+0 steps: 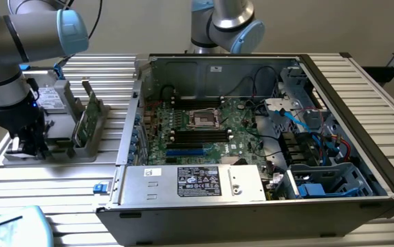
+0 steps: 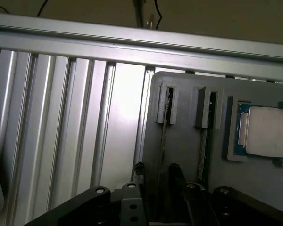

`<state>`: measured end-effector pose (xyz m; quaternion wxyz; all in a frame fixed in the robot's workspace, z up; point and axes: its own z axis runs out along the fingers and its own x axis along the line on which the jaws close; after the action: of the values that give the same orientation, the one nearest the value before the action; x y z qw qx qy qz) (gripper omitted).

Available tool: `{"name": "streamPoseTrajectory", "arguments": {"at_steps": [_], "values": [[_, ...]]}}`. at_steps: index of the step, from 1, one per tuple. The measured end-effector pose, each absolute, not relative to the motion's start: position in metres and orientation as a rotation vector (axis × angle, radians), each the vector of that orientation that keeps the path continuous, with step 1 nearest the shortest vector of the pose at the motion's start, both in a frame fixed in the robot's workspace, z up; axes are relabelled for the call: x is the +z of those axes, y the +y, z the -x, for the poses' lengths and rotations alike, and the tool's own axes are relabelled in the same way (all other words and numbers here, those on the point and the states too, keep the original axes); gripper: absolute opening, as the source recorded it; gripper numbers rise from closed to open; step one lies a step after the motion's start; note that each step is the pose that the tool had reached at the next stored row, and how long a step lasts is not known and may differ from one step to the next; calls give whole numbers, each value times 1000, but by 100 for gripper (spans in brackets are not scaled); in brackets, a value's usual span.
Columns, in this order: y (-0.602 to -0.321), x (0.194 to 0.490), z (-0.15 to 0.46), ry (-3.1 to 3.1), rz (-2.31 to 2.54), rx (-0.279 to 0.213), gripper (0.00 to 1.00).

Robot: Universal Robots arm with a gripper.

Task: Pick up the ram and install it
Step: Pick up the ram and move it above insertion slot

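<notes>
1. Plainly, I am at the very start: the ram [image 2: 163, 141] stands on edge in its slot of the grey holder [image 2: 184, 108], not yet lifted.
2. My tool [image 2: 156, 170] is down at the holder with its fingers [image 2: 174, 172] apart, one on each side of the stick. I see a gap on both sides, so I judge that nothing is gripped.
3. Not yet done: the pick itself, the carry to the open computer case [image 1: 361, 98], and the seating in one of the black memory slots [image 1: 197, 138] on the motherboard [image 1: 231, 123].
4. The wrist view gives me the stick between the fingers, a second stick [image 2: 205, 141] in the neighbouring slot, and a processor [image 2: 268, 132] in its pocket beside that.
5. The exterior view gives me the layout. The holder sits on the bench [image 1: 46, 185], just beside the case on the exterior view's left. I cannot tell from it which memory slots are free.
</notes>
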<state>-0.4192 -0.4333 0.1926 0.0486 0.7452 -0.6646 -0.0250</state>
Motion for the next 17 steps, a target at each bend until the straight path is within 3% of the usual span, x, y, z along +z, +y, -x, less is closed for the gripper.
{"name": "streamPoseTrajectory", "arguments": {"at_steps": [2,4,17], "values": [[-433,193,419,-2026,-2271,-76,22],[-433,193,419,-2026,-2271,-76,16],[-433,193,419,-2026,-2271,-76,14]]}}
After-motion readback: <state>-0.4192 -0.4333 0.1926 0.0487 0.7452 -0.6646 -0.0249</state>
